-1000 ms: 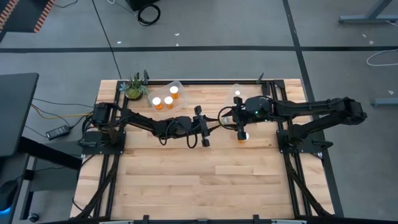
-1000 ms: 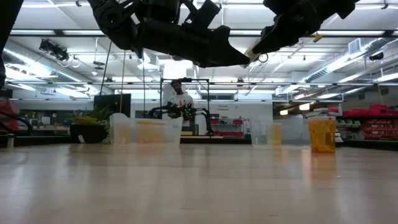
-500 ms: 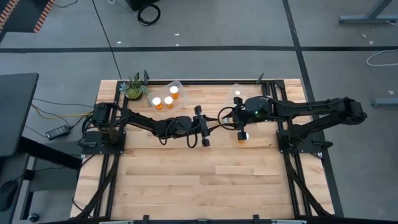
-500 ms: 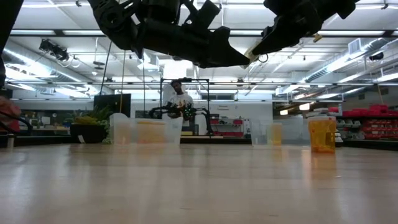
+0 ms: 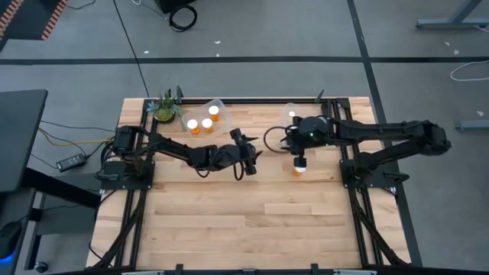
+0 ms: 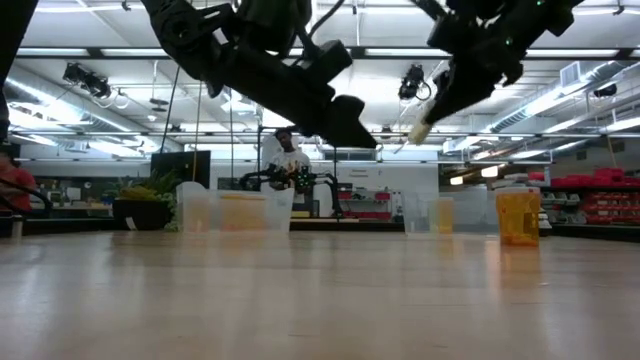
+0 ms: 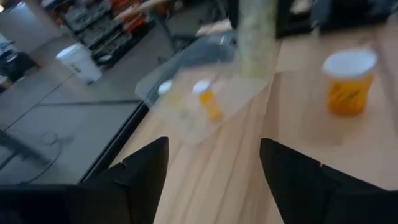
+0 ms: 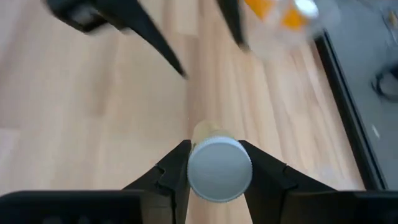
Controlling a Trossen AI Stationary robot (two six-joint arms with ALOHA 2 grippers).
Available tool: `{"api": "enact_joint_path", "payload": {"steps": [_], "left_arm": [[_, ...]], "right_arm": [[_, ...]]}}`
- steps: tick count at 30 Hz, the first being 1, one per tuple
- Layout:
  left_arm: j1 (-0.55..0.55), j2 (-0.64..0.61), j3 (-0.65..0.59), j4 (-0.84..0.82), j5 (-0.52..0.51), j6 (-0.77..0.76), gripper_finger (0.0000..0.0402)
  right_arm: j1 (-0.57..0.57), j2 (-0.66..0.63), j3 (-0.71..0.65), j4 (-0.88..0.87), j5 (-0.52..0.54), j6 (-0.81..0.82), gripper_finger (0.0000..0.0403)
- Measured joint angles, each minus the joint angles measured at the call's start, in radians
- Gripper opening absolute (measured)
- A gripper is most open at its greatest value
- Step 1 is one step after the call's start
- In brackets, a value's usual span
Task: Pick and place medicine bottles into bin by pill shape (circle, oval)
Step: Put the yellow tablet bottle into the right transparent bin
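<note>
My right gripper (image 5: 296,151) hangs above the table's far middle, shut on a pale bottle with a white cap (image 8: 219,169); the bottle also shows in the low view (image 6: 421,128). An orange bottle with a white cap (image 5: 299,167) stands on its base on the table just near of it. My left gripper (image 5: 244,155) is open and empty above the table, left of the right gripper. Three orange bottles stand in the far-left clear bin (image 5: 203,118), two in the clear bin (image 5: 292,114) at the far middle. My right gripper pinches the pale bottle at the sides of its white cap (image 8: 190,172) between its two fingers. The cap faces the wrist, and the body points away from it, slanting down. The bottle is lifted clear of the table.
A small potted plant (image 5: 164,108) stands at the far-left corner beside the left bin. Black frame rails run along the table's left and right sides. The near half of the wooden table (image 5: 252,229) is bare. A person (image 6: 288,150) shows far behind the table.
My left gripper has turned and swung a little toward the table's left, and has opened. My right gripper has tipped downward with the pale bottle, which now points lower. The standing orange bottle has not moved.
</note>
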Motion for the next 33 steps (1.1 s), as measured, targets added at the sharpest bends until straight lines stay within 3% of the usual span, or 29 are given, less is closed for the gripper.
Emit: {"api": "enact_joint_path", "payload": {"steps": [10, 17, 33], "left_arm": [[0.000, 0.000, 0.000, -0.048, -0.029, -0.026, 0.0242], [-0.004, 0.000, 0.000, -0.048, -0.029, -0.027, 0.0221], [-0.005, 0.000, 0.000, -0.049, -0.028, -0.052, 0.0199]], "right_arm": [[-0.270, 0.054, 0.000, -0.106, 0.065, 0.137, 0.0130], [-0.390, 0.128, 0.000, -0.177, 0.185, 0.234, 0.0131], [-0.472, 0.316, 0.000, -0.229, 0.068, 0.254, 0.0131]]}}
